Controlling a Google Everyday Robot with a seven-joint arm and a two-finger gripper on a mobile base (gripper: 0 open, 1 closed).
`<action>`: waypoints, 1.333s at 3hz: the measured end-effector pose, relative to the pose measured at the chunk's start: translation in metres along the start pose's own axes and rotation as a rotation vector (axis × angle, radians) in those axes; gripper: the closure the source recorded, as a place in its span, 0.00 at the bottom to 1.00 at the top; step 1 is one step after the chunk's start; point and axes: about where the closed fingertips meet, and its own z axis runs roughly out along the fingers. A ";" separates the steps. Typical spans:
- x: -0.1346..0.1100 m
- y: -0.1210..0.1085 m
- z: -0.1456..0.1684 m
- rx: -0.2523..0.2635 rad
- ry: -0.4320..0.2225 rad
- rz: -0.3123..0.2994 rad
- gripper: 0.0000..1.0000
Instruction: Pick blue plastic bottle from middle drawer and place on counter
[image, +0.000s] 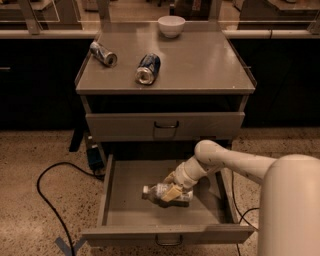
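The blue plastic bottle lies on its side on the floor of the open middle drawer, its white cap pointing left. My gripper reaches down into the drawer from the right on a white arm, and its fingers sit either side of the bottle's body. The counter is the grey cabinet top above, with the closed top drawer under it.
On the counter lie a silver drink can, a dark blue drink can and a white bowl at the back. A black cable loops on the speckled floor left of the cabinet. My white arm fills the lower right.
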 end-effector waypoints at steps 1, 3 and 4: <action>-0.060 0.013 -0.073 0.045 -0.060 -0.033 1.00; -0.154 0.028 -0.204 0.141 -0.179 -0.124 1.00; -0.187 0.013 -0.260 0.196 -0.189 -0.146 1.00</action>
